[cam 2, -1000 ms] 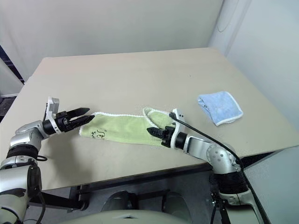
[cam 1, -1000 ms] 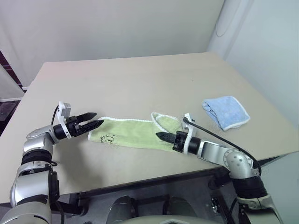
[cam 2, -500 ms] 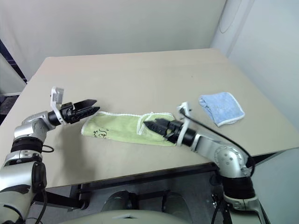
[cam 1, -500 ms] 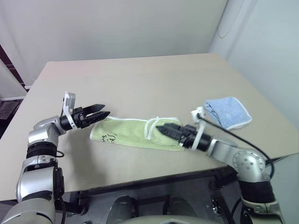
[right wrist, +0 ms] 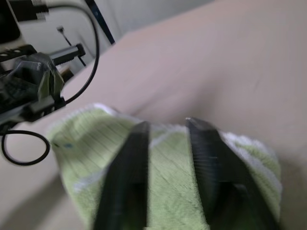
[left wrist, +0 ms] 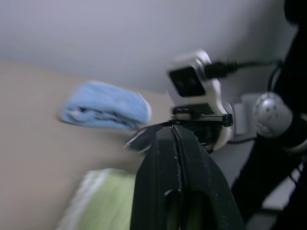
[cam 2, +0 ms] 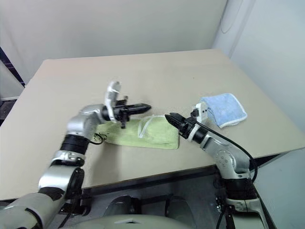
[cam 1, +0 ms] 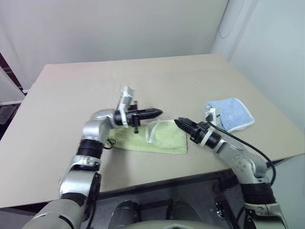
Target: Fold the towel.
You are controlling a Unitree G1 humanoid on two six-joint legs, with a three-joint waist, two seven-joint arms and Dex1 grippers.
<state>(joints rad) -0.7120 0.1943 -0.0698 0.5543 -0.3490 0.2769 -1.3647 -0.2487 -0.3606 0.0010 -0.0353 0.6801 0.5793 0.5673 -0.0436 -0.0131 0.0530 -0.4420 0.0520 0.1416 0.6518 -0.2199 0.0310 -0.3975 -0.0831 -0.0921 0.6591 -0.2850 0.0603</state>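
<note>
The light green towel (cam 1: 164, 140) lies near the table's front edge, its right end doubled over with white edging (cam 1: 149, 134) showing. My left arm reaches across its left part. The left gripper (cam 1: 156, 112) hovers above the towel's far edge, pointing right, shut with nothing between its fingers (left wrist: 175, 158). My right gripper (cam 1: 180, 123) points left at the towel's right end, just above it. In the right wrist view its fingers (right wrist: 127, 177) stand a little apart over the green cloth (right wrist: 168, 167), holding nothing. The two gripper tips face each other closely.
A smaller light blue cloth (cam 1: 231, 114) lies folded to the right of the towel, near the table's right edge. The beige table (cam 1: 143, 81) stretches bare behind the towel. Its front edge runs close below the towel.
My left arm swung far to the right over the towel and its gripper shut. The right gripper pulled back off the towel's right end and widened its fingers.
</note>
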